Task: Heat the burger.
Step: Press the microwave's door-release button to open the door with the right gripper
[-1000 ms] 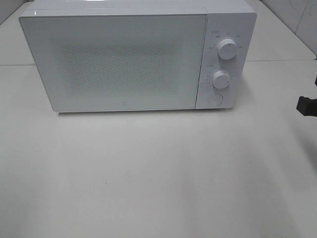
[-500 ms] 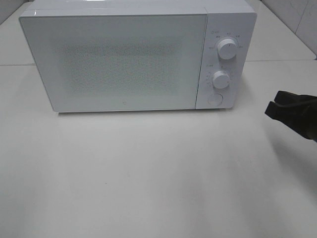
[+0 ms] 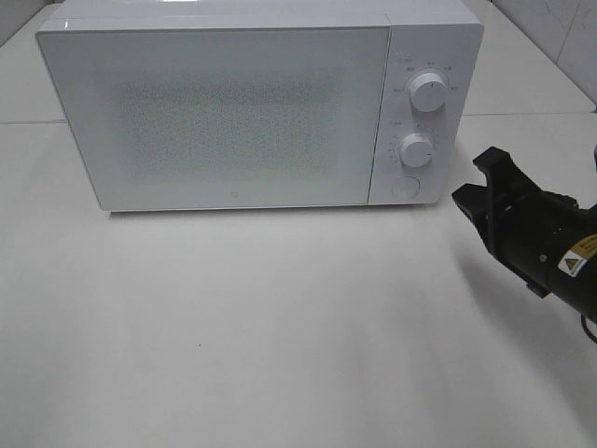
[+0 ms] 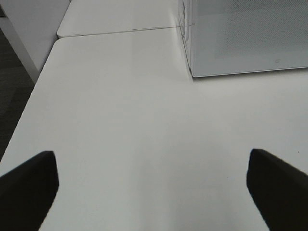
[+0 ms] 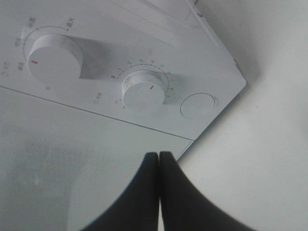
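Exterior high: right pincer point(image 3: 476, 177), seemingly closed; near microwave point(image 3: 233, 112) corner.

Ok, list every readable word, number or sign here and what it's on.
"0": start of the scale round the lower knob; its other digits are blurred.
Upper knob labels: blurred.
Door logo: too small.
Yellow sticker on the right arm: too small.

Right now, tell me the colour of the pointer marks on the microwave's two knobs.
Red marks on white knobs; clearest in the right wrist view.
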